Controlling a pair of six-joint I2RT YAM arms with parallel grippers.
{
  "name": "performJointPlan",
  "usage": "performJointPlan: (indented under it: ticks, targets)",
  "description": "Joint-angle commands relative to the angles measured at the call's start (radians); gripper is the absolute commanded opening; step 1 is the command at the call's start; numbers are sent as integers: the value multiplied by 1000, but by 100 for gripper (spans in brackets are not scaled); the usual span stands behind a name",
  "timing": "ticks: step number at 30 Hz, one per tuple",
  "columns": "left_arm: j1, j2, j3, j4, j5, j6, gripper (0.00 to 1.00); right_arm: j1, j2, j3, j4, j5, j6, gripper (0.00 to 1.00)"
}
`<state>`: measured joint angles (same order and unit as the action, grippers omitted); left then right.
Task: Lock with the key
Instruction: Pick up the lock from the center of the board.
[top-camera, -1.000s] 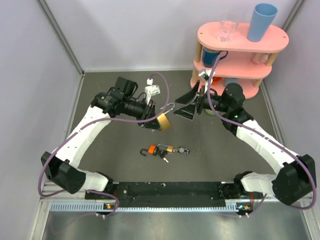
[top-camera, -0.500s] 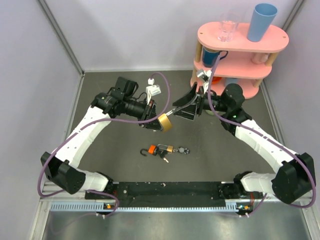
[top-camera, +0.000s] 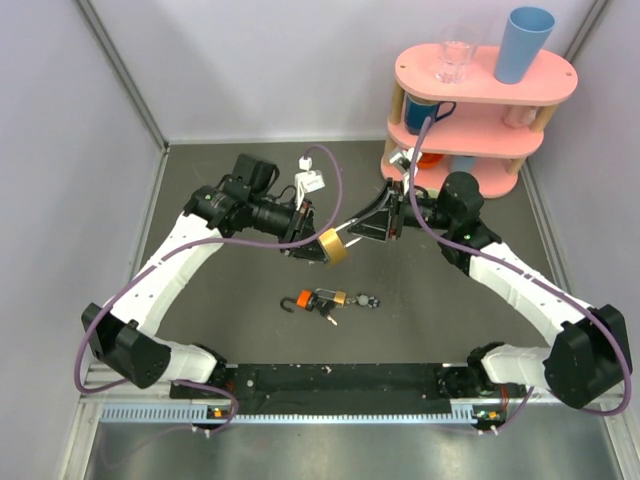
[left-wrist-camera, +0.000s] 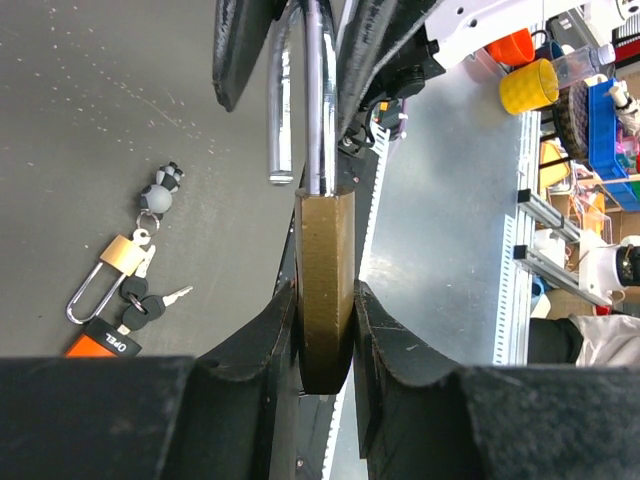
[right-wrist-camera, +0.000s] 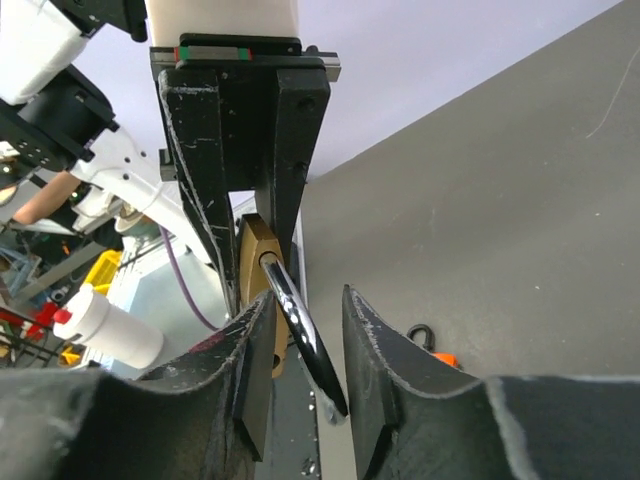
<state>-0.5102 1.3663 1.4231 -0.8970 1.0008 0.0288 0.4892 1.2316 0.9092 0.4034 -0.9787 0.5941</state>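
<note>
- As the right fingers (right-wrist-camera: 250, 350) have narrowed from wide spread around the shackle (right-wrist-camera: 300, 340) of the brass padlock (left-wrist-camera: 325, 260), I cannot tell whether they grip it.
- The left fingers (left-wrist-camera: 270, 340) pinch its body.
- The key (left-wrist-camera: 176, 295) lies on the desk (top-camera: 250, 330), 6 o'clock of the padlock, so it is not yet fetched.

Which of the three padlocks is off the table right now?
The large brass padlock: the left gripper clamps its body in mid-air, the right gripper straddling its silver shackle. The small brass padlock and the orange-and-black padlock lie on the table.
</note>
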Motion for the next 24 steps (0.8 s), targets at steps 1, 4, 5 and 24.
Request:
performJointPlan:
  ticks: [1, 4, 5, 24]
  targets:
    - [-22, -15, 53, 92, 84, 11, 0, 28, -20, -4, 84, -9, 41, 29]
    - [-31, -7, 51, 93, 88, 11, 0, 46, -8, -6, 110, -9, 62, 24]
    - [-33, -6, 53, 93, 88, 11, 0, 55, -3, -4, 114, -9, 62, 22]
    - [-13, -32, 103, 217, -94, -89, 67, 75, -141, -39, 3, 243, 1, 0]
